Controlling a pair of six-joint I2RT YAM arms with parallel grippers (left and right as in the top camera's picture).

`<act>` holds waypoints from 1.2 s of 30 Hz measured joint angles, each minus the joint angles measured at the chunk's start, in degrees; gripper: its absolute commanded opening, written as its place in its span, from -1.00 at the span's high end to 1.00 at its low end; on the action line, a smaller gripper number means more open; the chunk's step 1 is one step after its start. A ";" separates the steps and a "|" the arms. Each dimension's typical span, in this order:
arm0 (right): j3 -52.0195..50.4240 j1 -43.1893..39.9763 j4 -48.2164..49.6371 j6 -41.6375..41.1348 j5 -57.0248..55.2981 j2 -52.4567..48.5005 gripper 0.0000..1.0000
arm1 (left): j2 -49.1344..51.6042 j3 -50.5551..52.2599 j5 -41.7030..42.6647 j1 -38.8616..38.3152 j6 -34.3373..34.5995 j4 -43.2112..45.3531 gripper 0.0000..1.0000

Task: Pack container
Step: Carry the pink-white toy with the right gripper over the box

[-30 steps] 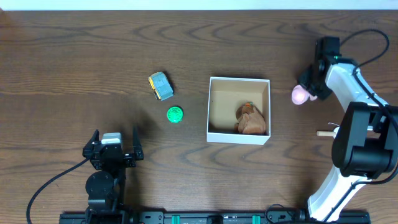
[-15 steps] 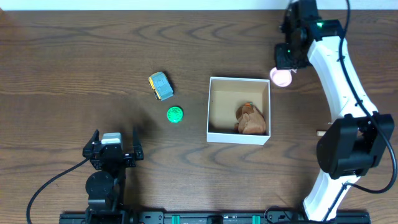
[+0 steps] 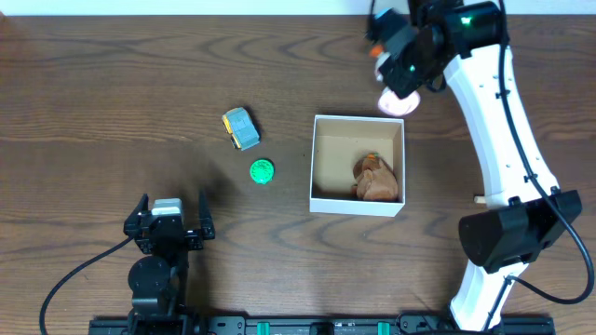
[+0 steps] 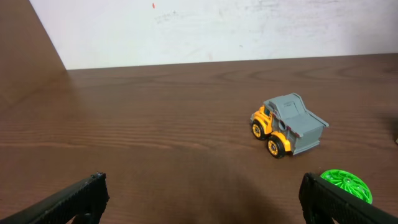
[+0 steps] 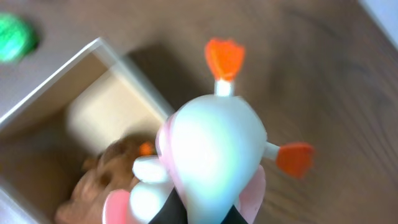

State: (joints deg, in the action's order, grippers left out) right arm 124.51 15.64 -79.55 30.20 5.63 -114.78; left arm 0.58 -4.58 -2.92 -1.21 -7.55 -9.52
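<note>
Near container (image 3: pixel 354 119) rim, right gripper (image 3: pixel 401 84) grasps pink toy (image 3: pixel 391 101), left gripper (image 4: pixel 208 199) released, plush (image 3: pixel 376 179) inside

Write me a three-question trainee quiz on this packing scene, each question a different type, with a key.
1. True or false: the pink-and-white toy in the right tool already lies inside the container.
2. What lies inside the container? A. a brown plush toy B. a spoon C. nothing
3. Fill in: the left tool has its jaws ____.

Key: 1 false, it hangs beyond the far wall; 2 A; 3 open.
</note>
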 measured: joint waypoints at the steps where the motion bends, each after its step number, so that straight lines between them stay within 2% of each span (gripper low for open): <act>1: 0.00 0.44 -1.44 3.08 1.03 0.00 0.98 | 0.00 0.00 0.00 0.00 0.00 0.00 -0.96; 8: 0.00 2.49 -10.36 28.17 5.14 0.00 0.98 | 0.00 0.00 0.00 0.00 0.00 0.00 -0.96; 13: -0.07 2.47 -10.21 36.89 5.35 0.00 0.97 | 0.00 0.00 0.00 0.00 0.00 0.00 -0.96; 21: -3.45 2.45 -7.72 43.78 5.51 0.00 0.97 | 0.00 0.00 0.00 0.00 0.00 0.00 -0.96; 25: -5.81 2.45 -6.75 44.63 5.55 -0.02 0.97 | 0.00 0.00 0.00 0.00 0.00 0.00 -0.96; 36: -16.83 2.45 4.24 45.44 8.07 -0.15 0.97 | 0.00 0.00 0.00 0.00 0.00 0.00 -0.96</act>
State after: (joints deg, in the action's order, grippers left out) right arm 107.68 18.09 -75.31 75.64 13.69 -114.93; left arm 0.58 -4.58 -2.92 -1.21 -7.55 -9.52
